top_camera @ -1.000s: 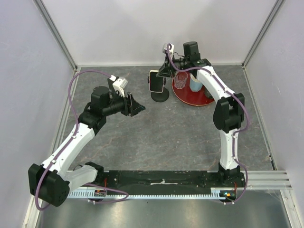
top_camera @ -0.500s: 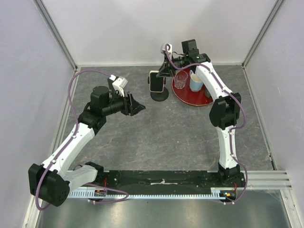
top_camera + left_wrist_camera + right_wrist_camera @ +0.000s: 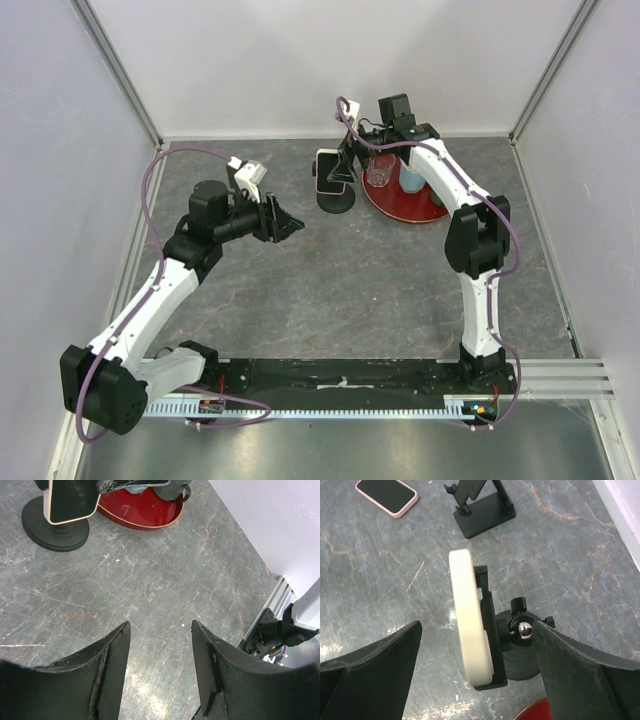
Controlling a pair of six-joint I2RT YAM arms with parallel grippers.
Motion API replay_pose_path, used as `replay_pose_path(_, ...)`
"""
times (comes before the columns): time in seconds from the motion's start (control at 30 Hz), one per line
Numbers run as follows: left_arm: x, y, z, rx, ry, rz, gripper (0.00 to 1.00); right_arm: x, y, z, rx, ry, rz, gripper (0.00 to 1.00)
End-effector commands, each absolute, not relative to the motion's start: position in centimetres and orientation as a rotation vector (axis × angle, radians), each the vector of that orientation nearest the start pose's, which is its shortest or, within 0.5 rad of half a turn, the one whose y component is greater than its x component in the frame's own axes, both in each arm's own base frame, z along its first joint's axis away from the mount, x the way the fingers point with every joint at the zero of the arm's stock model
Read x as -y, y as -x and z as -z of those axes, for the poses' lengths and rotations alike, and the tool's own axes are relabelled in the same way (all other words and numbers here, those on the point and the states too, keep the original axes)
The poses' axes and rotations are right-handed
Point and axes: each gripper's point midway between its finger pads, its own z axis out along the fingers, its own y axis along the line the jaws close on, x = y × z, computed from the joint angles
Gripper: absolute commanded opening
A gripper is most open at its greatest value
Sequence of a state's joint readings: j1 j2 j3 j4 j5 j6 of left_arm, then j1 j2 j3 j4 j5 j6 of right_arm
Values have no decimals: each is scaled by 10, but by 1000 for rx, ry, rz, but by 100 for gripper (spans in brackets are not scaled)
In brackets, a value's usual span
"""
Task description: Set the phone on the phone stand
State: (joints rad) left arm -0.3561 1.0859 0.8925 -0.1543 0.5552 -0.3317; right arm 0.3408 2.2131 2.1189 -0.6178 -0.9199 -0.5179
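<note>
The phone (image 3: 326,170), in a cream case with a dark screen, stands upright in the clamp of the black phone stand (image 3: 337,202) at the back of the table. My right gripper (image 3: 345,165) hovers just above it, open. In the right wrist view the phone's cream edge (image 3: 470,640) and the stand's ball joint (image 3: 522,631) lie between the spread fingers of the right gripper (image 3: 479,627), touching neither. My left gripper (image 3: 290,222) hangs open over bare table left of the stand. The left wrist view shows the phone (image 3: 70,502) and the stand base (image 3: 55,532) ahead of the left gripper (image 3: 161,625).
A red plate (image 3: 410,208) right of the stand carries a clear glass (image 3: 378,170) and a pale blue cup (image 3: 410,175). The right wrist view shows a pink phone (image 3: 386,496) lying flat and a second small black stand (image 3: 480,510) beyond the main stand.
My right gripper has gone from shut to open, letting go of the phone, which stays on the stand. The right arm shifted slightly down. The left arm barely moved.
</note>
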Motion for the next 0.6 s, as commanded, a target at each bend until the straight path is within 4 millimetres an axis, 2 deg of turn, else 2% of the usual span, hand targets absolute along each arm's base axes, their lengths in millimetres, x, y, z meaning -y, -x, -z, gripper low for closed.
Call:
replay_pose_path(0.0, 213, -285, -256, -1913, -399, 985, 59, -304, -481, -273, -1596, 1164, -818, 98)
replay_pose_path(0.13, 203, -293, -253, -1927, -358, 933, 60, -293, -479, -284, -1668, 1068, -743, 98)
replay_pose_path(0.17, 199, -296, -252, -1935, -340, 917, 61, -290, -477, -292, -1669, 1041, -707, 98)
replay_pose_path(0.23, 187, -305, -248, -1951, -283, 867, 62, -277, -485, -298, -1722, 936, -612, 98)
replay_pose_path(0.3, 176, -312, -245, -1965, -234, 828, 62, -266, -485, -314, -1748, 821, -573, 98)
replay_pose_path(0.33, 170, -317, -242, -1974, -200, 792, 63, -253, -492, -314, -1784, 729, -495, 98)
replay_pose_path(0.37, 165, -320, -239, -1982, -177, 767, 63, -248, -489, -329, -1765, 688, -479, 98)
replay_pose_path(0.43, 145, -333, -230, -2019, -73, 660, 64, -237, -489, -334, -1795, 578, -444, 98)
replay_pose_path(0.47, 137, -338, -222, -2043, -29, 618, 66, -234, -484, -348, -1778, 536, -423, 98)
replay_pose_path(0.53, 110, -351, -212, -2065, 125, 496, 75, -230, -481, -349, -1792, 451, -371, 98)
replay_pose_path(0.57, 101, -356, -202, -2090, 189, 442, 76, -220, -480, -357, -1786, 350, -237, 98)
